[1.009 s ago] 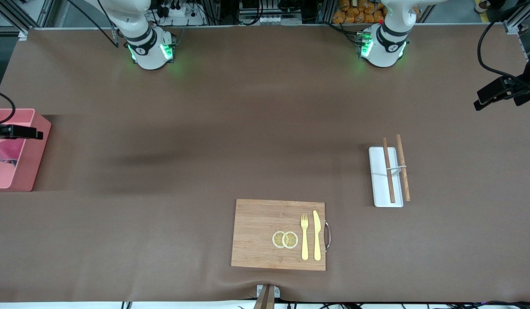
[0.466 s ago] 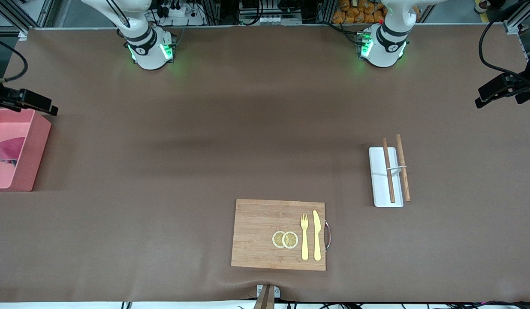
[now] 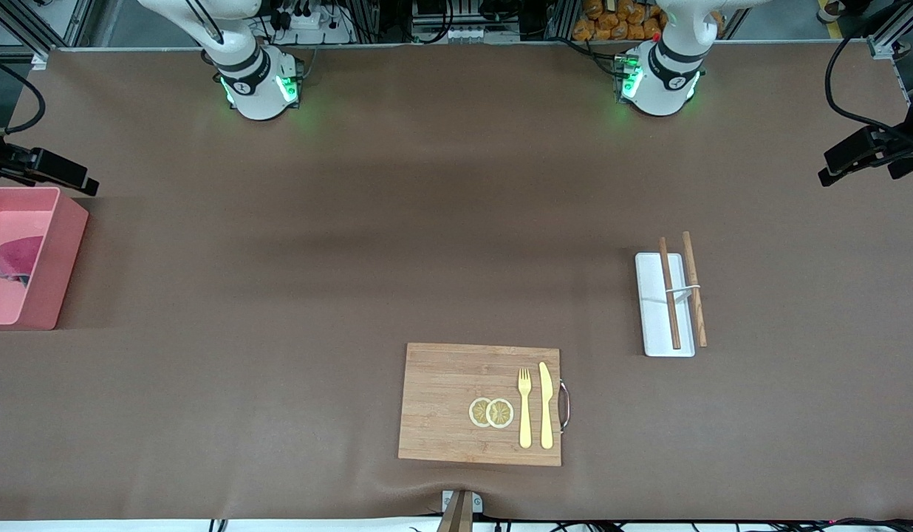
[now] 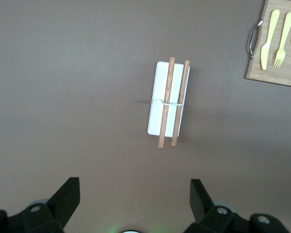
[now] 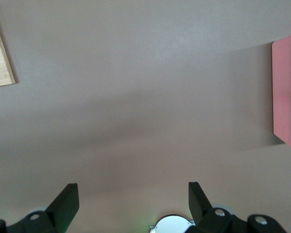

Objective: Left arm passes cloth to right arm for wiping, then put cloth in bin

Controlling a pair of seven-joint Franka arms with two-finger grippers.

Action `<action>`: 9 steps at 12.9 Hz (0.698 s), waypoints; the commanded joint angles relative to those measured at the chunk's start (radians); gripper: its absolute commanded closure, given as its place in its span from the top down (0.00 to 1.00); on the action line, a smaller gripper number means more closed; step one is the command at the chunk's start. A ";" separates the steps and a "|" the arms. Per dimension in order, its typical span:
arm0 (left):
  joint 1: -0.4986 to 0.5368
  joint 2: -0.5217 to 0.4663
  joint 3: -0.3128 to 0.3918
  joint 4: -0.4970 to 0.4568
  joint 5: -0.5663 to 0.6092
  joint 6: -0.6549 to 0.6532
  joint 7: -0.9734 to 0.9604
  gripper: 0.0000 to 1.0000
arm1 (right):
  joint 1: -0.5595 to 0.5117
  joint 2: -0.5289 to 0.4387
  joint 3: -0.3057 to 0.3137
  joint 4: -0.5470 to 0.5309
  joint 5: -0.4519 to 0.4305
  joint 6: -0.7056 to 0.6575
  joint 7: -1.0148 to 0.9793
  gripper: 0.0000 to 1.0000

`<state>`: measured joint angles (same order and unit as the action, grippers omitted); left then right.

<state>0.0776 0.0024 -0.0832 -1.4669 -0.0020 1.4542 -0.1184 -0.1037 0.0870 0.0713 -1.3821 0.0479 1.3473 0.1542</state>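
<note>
Inside the bin (image 3: 54, 255), the cloth (image 3: 17, 258), both arms' jaws wide, holding nothing.

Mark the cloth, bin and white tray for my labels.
cloth (image 3: 17, 257), front view, magenta top face.
bin (image 3: 63, 258), front view, outer side wall.
white tray (image 3: 652, 319), front view, bare bottom beside the chopsticks.

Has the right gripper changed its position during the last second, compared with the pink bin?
Yes. The right gripper was over the bin one second ago; now it is past the bin's rim on the robot-base side, open, and the cloth lies inside.
</note>
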 commanded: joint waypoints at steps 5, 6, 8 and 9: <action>-0.013 0.007 -0.009 0.048 0.014 -0.012 0.011 1.00 | 0.061 -0.020 -0.004 -0.017 -0.069 0.070 0.002 1.00; -0.012 0.005 -0.007 0.048 0.008 -0.012 0.011 1.00 | 0.061 -0.016 -0.004 -0.017 -0.069 0.079 -0.017 1.00; -0.012 0.002 -0.007 0.048 0.007 -0.012 0.011 1.00 | 0.059 -0.015 -0.004 -0.020 -0.068 0.092 -0.028 1.00; -0.012 0.002 -0.007 0.048 0.005 -0.012 0.011 1.00 | 0.059 -0.015 -0.004 -0.020 -0.068 0.092 -0.039 1.00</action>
